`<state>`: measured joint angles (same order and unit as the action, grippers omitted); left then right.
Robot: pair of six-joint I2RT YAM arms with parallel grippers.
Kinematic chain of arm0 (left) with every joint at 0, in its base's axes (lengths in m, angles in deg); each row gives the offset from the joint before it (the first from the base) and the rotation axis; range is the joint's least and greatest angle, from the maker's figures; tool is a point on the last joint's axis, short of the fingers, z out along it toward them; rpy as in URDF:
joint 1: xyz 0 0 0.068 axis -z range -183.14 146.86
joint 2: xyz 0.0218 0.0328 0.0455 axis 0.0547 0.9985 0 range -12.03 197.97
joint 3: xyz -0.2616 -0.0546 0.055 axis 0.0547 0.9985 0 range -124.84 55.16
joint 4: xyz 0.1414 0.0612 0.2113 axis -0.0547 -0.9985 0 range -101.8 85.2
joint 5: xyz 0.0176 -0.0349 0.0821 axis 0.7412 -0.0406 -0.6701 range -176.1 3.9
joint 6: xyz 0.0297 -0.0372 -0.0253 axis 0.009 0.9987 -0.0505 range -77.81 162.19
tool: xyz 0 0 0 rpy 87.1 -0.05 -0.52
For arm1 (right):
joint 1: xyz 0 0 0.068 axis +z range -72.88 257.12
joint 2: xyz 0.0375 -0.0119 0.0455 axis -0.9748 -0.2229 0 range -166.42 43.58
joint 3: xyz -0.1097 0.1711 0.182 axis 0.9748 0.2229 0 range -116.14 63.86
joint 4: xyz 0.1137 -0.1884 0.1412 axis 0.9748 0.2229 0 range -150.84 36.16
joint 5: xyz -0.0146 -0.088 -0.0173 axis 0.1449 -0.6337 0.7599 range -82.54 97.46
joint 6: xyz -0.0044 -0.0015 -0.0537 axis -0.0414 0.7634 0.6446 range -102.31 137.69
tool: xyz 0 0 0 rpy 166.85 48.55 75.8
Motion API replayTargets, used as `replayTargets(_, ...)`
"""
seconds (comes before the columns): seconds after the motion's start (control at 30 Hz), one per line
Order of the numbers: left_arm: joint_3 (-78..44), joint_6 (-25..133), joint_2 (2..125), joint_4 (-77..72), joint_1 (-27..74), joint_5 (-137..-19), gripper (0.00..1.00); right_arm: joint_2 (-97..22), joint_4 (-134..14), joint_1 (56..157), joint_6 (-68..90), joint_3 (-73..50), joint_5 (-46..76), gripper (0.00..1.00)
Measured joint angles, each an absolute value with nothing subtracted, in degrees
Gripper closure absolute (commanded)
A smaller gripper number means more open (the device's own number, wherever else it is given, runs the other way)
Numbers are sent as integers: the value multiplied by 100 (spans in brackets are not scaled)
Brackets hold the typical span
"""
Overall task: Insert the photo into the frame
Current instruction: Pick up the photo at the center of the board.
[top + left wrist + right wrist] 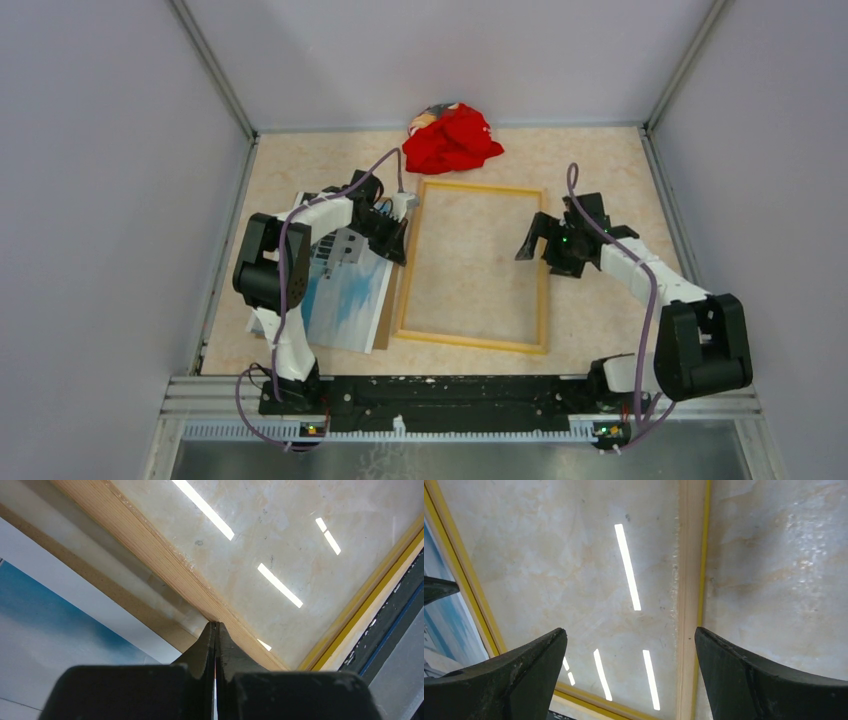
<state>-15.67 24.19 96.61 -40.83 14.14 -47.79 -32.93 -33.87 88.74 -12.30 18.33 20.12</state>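
Two grippers are held at the frame, which lies flat w/ its pale wood side up. Bare table is seen thru its opening, so nothing is loaded yet. The photo is laid print-side up just left of the frame, on a brown backing panel, w/ a narrow gap left to the frame's left rail. The left gripper is closed tight w/ nothing seen btwn the jaws, tips set at the outer edge of that rail. The right gripper is spread wide above the frame's right rail, nothing held. The step in hand is judged to be nudging or steadying the frame before the photo is picked up. Next, the photo's edge needs to be lifted off the panel and the sheet carried over the opening, corners squared to the frame's inner edges.
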Motion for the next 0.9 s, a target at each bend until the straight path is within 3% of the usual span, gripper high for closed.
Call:
replayTargets(0.33,-1561,2406,9661,-4081,1432,-4731,100,-3295,-3672,8113,-1394,1900,2283,1)
replayTargets(0.63,-1521,2434,9661,-4037,1716,-4641,100,-4056,-4236,7534,-1613,1922,2908,1)
replayTargets(0.9,-1698,2474,9751,-4092,1781,-4602,98,-3698,-4041,7473,-1655,1800,2657,2)
